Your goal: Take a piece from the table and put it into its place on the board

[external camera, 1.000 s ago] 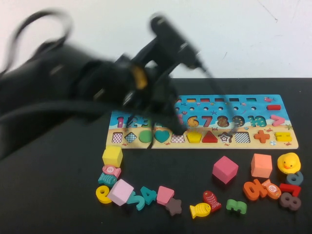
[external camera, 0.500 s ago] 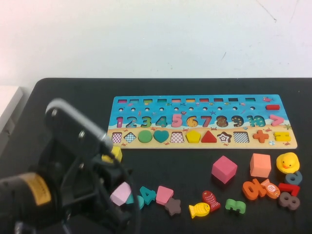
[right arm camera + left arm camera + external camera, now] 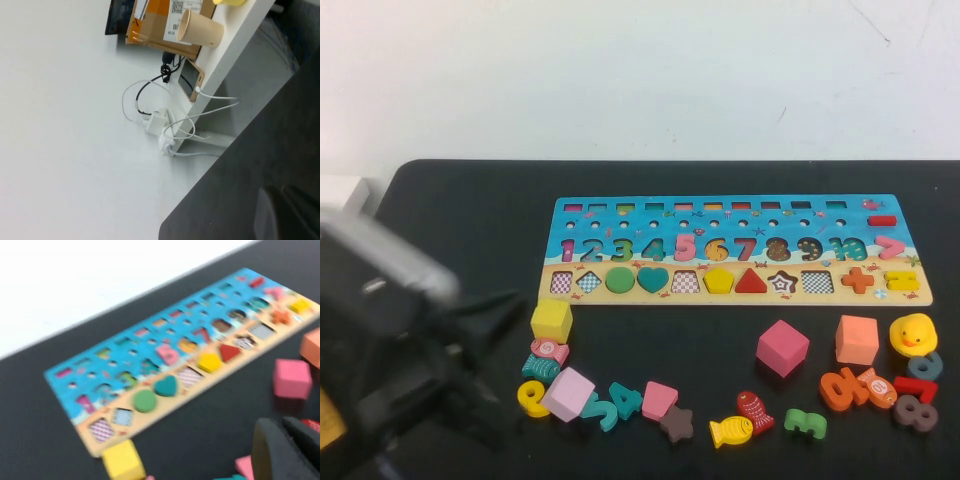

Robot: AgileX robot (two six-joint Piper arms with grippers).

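Having withdrawn off the board (image 3: 730,250), left gripper (image 3: 287,450) clenched, empty; right gripper (image 3: 287,212) clenched.

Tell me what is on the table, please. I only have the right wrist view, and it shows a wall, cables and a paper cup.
Observer: The high view shows a puzzle board on the black table, with loose pieces scattered in front of it.
Operator: Where is the left arm?
Observer: It is raised at the table's near left corner. Its wrist view shows the board and some loose pieces, with a yellow cube by the board's left end.
Operator: Does the right arm show from above?
Observer: No. The right tool does not appear in the high view, so only your view shows it.
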